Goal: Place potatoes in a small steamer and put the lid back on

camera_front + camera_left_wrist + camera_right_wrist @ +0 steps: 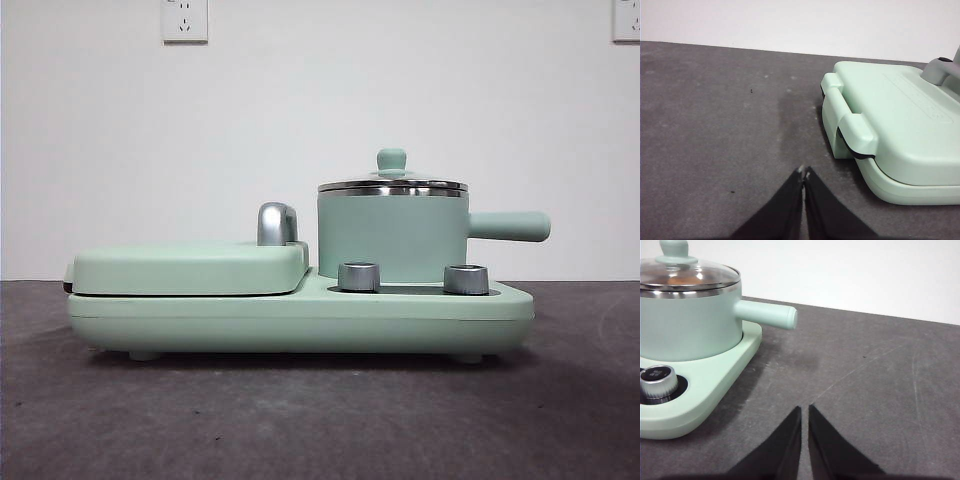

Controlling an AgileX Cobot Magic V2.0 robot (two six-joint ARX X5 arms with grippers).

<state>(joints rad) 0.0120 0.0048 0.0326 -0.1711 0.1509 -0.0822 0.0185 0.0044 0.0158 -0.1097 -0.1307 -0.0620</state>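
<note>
The right gripper (804,410) hangs low over the bare dark table beside the appliance's knob end, its two black jaws drawn almost together with only a sliver of gap and nothing between them; the left gripper (804,172) waits in the same way off the griddle end, jaws pressed tip to tip and empty; neither touches any task item; the small steamer (392,238) stands on the right half of the mint-green cooker base (300,320), set back behind the two steel knobs (359,276), its straight handle pointing out past the base's right edge; the lid (687,275) sits squarely on the steamer's steel rim, knob upright; through the glass in the right wrist view there is an orange-brown patch, which is probably the potatoes (682,279) lying inside the pot, though glare on the dome makes that less than certain; no potato lies on the table or the base in any view; the flat griddle cover (190,268) is closed on the left half; judged from this, both steps look finished, potato in and lid on, and nothing appears left but for the arms to stay clear
</note>
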